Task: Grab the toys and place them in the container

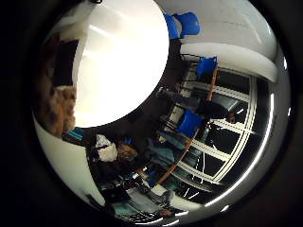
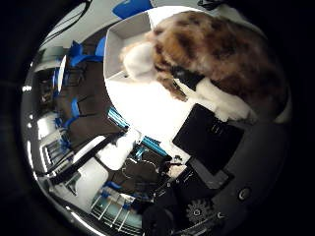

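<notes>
Against the palm, the hand [image 2: 211, 128] clasps the plush toy [image 2: 216, 54], keeping it raised for transfer toward the container [image 2: 123, 34].

The plush toy [image 2: 216, 54] sits close against the palm of the hand [image 2: 211, 132], with the hand's parts touching it. The container [image 2: 120, 44] stands on the round worktop [image 2: 142, 110], just beside the toy and touching its muzzle end. Beyond the worktop's edge, well apart from the container, chairs [image 1: 189, 23] stand on the floor.
</notes>
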